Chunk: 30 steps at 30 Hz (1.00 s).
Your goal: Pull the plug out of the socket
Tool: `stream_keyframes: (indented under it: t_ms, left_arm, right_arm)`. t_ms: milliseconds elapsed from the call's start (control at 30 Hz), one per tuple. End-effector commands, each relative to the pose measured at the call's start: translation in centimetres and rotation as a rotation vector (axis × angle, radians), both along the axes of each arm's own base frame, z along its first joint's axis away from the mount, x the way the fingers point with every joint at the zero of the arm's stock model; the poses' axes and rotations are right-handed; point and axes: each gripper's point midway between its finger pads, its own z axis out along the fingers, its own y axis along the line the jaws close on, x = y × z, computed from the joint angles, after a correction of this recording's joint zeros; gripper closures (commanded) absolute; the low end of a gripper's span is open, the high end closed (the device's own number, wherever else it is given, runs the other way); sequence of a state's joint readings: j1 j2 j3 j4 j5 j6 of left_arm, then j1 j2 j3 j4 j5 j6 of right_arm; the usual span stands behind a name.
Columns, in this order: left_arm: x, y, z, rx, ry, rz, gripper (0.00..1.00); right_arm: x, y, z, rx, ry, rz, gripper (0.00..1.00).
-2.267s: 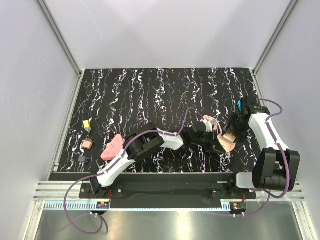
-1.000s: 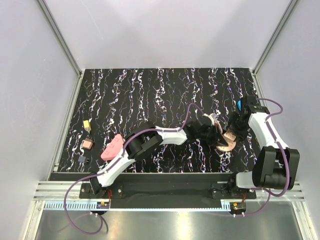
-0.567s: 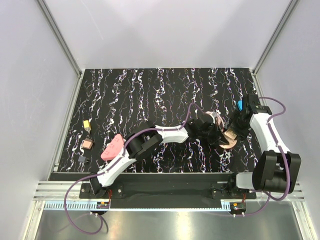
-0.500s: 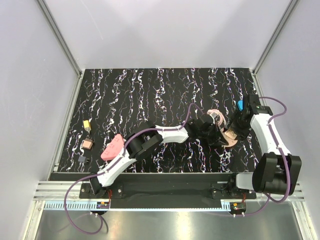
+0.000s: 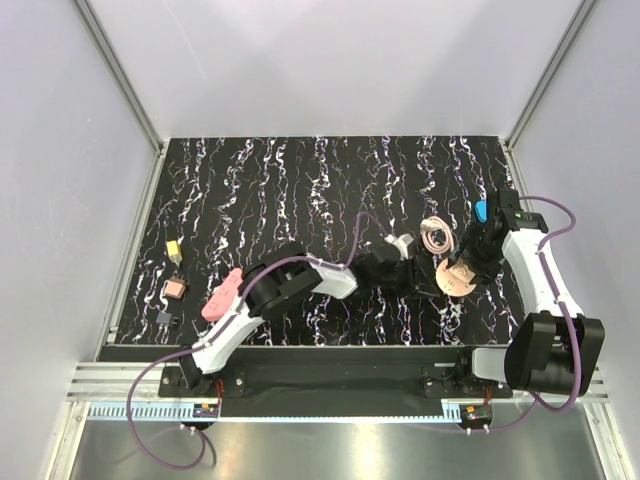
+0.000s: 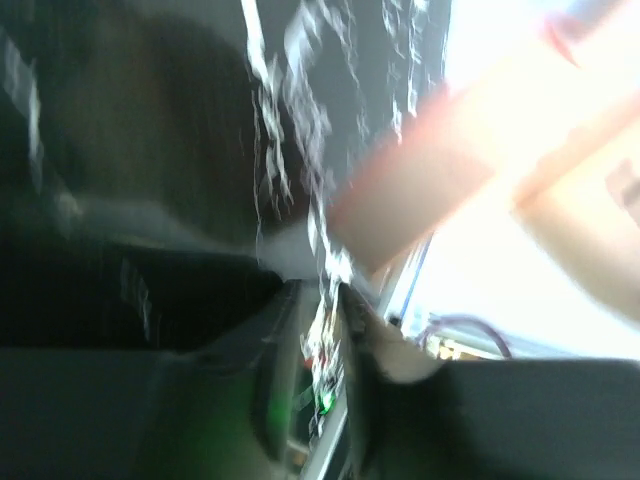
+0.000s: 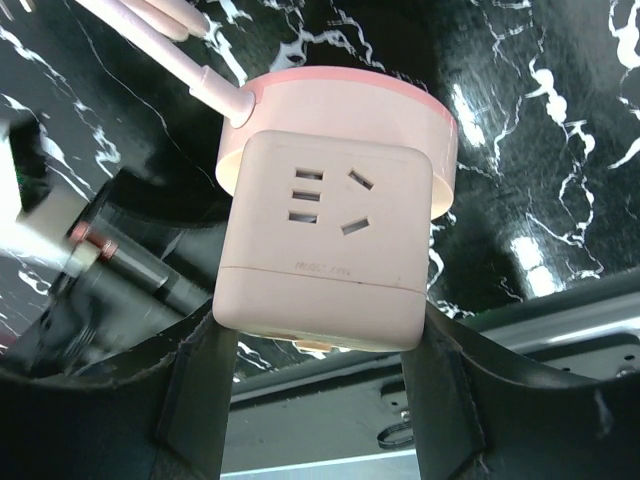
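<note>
The pink socket (image 7: 330, 235), a rounded cube on a round base, is clamped between my right gripper's (image 7: 320, 345) fingers. Its front holes are empty and no plug sits in it. From above, the socket (image 5: 455, 276) hangs at the right gripper (image 5: 464, 266), and its pink cable coil (image 5: 436, 235) lies just behind. My left gripper (image 5: 395, 270) is a short way left of the socket and apart from it. A small white piece (image 5: 402, 242), possibly the plug, sits at its far side. The left wrist view is blurred; its gripper (image 6: 325, 340) shows a narrow gap with table behind.
A pink object (image 5: 225, 293) lies at the front left by the left arm. Three small parts (image 5: 173, 250) (image 5: 175, 289) (image 5: 166, 319) sit near the left edge. White walls and metal posts bound the black marbled table (image 5: 300, 190).
The left arm has drawn back leftward away from the socket, and its jaws have parted slightly. The right gripper keeps the socket, shifted a little. The cable coil now lies uncovered.
</note>
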<state>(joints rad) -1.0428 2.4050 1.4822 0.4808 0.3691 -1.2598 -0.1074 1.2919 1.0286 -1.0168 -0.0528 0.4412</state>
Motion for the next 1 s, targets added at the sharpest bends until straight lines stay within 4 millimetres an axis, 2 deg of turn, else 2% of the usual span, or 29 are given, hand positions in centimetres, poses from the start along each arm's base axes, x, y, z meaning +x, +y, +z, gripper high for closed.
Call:
stream_keyframes:
  t_ms: [0, 67, 100, 133, 167, 200, 300, 333, 433, 467, 533, 567, 633, 767, 900, 933, 967]
  left_arm:
    - [-0.6, 1.2, 5.7, -0.182, -0.215, -0.003, 0.65]
    - [-2.3, 2.3, 6.9, -0.238, -0.239, -0.041, 0.59]
    - [-2.8, 2.7, 8.9, -0.288, -0.261, -0.05, 0.53]
    - [-3.4, 3.5, 9.6, -0.328, -0.277, -0.053, 0.49]
    - [-3.8, 3.7, 11.4, -0.365, -0.296, -0.071, 0.45]
    - [-4.0, 3.9, 11.3, -0.342, -0.296, -0.09, 0.38]
    - [-4.2, 4.4, 12.5, -0.324, -0.375, -0.111, 0.3]
    - [-4.1, 4.8, 11.5, -0.281, -0.371, -0.108, 0.24]
    - [-3.3, 5.1, 11.0, -0.284, -0.391, -0.113, 0.16]
    - [-3.5, 5.2, 10.2, -0.291, -0.368, -0.13, 0.13]
    - [-2.5, 5.7, 10.7, -0.347, -0.385, -0.124, 0.09]
    - [-2.7, 5.8, 9.7, -0.345, -0.37, -0.159, 0.08]
    - [-1.9, 6.4, 9.2, -0.345, -0.398, -0.173, 0.08]
    - [-1.6, 7.7, 8.3, -0.308, -0.502, -0.251, 0.13]
    - [-1.2, 7.8, 7.3, -0.284, -0.498, -0.278, 0.16]
    - [-0.9, 7.7, 7.7, -0.303, -0.48, -0.276, 0.16]
    - [-0.7, 7.6, 6.7, -0.29, -0.454, -0.275, 0.16]
  right_arm:
    - [0.4, 0.4, 1.1, 0.009, -0.024, 0.046, 1.0]
    - [0.2, 1.1, 0.5, 0.047, -0.005, 0.07, 1.0]
    - [0.2, 1.3, 0.1, 0.062, 0.012, 0.082, 1.0]
    - [0.1, 1.5, -0.1, 0.072, 0.019, 0.092, 1.0]
    - [0.1, 1.8, -0.3, 0.089, 0.024, 0.099, 1.0]
    - [0.1, 1.8, -0.2, 0.094, 0.02, 0.101, 1.0]
    - [0.1, 2.0, 0.2, 0.1, 0.005, 0.11, 1.0]
    - [0.1, 2.0, 0.2, 0.097, 0.001, 0.117, 1.0]
    - [0.0, 2.5, 0.4, 0.127, -0.001, 0.135, 1.0]
    - [0.1, 2.6, 0.3, 0.135, -0.001, 0.136, 1.0]
    - [0.0, 2.9, 0.3, 0.153, 0.006, 0.15, 1.0]
    - [0.1, 3.3, 0.3, 0.174, 0.008, 0.155, 1.0]
    - [0.1, 3.5, 0.3, 0.188, 0.01, 0.163, 1.0]
    - [0.1, 4.0, 0.3, 0.219, 0.01, 0.18, 1.0]
    - [0.2, 4.3, 0.3, 0.244, 0.012, 0.187, 1.0]
    - [0.2, 4.3, 0.3, 0.25, 0.012, 0.187, 1.0]
    - [0.3, 4.5, 0.4, 0.26, 0.009, 0.191, 1.0]
